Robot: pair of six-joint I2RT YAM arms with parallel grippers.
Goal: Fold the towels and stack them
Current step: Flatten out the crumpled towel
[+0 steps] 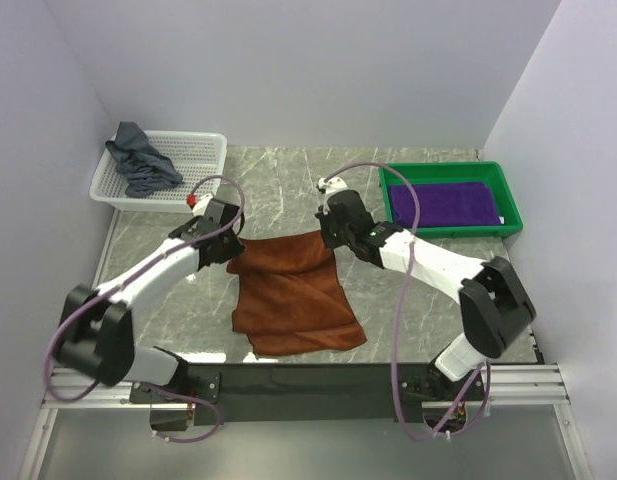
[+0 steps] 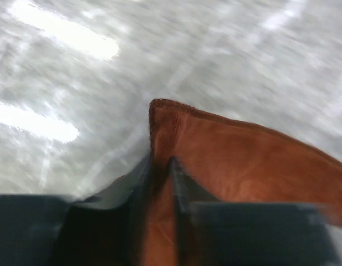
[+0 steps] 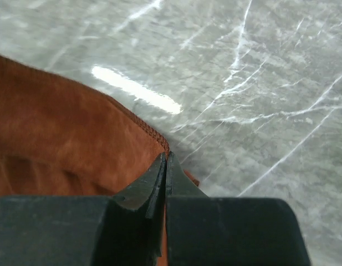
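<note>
1. White mesh basket [image 1: 210,160], far-left corner of the worktop [image 1: 288,180]. Holds one grey-blue towel [image 1: 140,160], crumpled, with one end hanging over the rim.
2. Green tray [image 1: 443,169], far-right side. Holds one purple towel [image 1: 444,204], folded and lying flat.
3. Rust-brown towel [image 1: 293,295], on the worktop between basket and tray, nearer the arm bases. Lies in loose folds, its far edge stretched from one arm to the other.
4. Left arm [image 1: 158,265]. Left jaws are opening at the far-left corner of the rust-brown towel, cloth loose between them.
5. Right arm [image 1: 428,265]. Right jaws are clenched on the far-right corner, at the stitched hem.
</note>
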